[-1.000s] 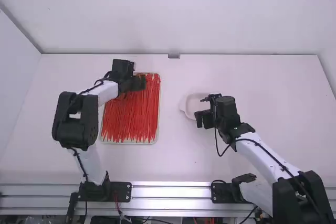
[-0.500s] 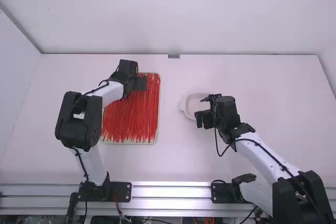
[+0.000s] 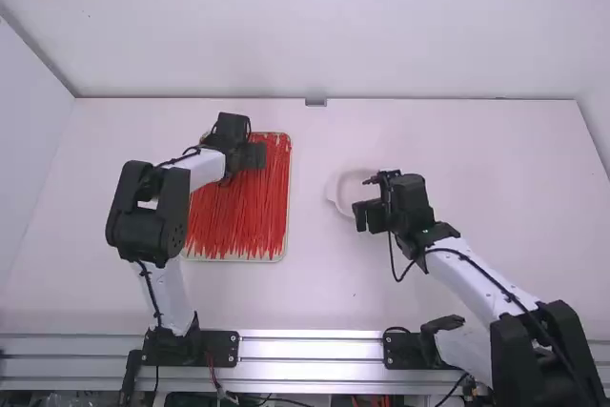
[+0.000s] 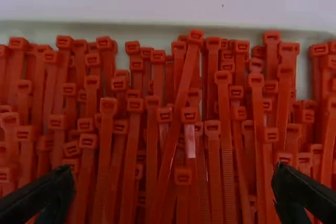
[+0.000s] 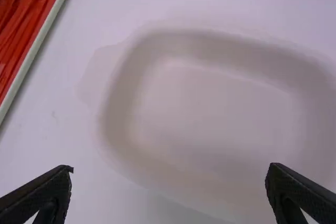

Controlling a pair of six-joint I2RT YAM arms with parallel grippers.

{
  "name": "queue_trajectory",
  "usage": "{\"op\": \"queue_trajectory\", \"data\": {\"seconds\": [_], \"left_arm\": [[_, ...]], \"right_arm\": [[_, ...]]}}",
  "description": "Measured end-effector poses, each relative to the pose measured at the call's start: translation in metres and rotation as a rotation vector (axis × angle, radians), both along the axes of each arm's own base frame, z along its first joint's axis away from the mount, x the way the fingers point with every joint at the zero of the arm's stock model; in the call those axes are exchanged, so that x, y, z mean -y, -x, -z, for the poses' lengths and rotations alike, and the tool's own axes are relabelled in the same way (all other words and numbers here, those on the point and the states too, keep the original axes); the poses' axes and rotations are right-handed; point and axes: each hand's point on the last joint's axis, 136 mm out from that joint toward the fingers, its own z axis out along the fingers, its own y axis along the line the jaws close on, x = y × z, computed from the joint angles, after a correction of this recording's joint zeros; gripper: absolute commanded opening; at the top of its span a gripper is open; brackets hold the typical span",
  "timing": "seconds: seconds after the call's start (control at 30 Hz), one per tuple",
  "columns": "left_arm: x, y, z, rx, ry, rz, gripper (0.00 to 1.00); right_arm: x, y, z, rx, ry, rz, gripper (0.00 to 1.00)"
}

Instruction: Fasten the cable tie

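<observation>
Dozens of red cable ties (image 4: 157, 119) lie packed side by side in a shallow pale tray (image 4: 105, 27) on the white table (image 3: 477, 140). We see the left gripper (image 3: 250, 152) poised over the tray's far end, its fingers spread wide and grasping nothing. We find the right gripper (image 3: 368, 213) over the near side of a white dish (image 5: 210, 124) to the right of the tray, its fingers likewise parted, with nothing held.
</observation>
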Motion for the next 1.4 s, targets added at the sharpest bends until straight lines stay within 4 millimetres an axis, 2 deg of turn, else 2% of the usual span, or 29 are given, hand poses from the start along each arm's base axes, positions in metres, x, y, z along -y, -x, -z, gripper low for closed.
{"op": "queue_trajectory", "data": {"seconds": [0.33,1.4], "left_arm": [[0.0071,-0.0077,-0.0063,0.040,0.026,0.020,0.99],[0.0075,-0.0021,-0.0017,0.011,0.040,0.005,0.99]], "right_arm": [[-0.0002,-0.0006,-0.0005,0.003,0.000,-0.001,0.98],[-0.0010,-0.0031,-0.0030,0.017,-0.005,-0.001,0.98]]}}
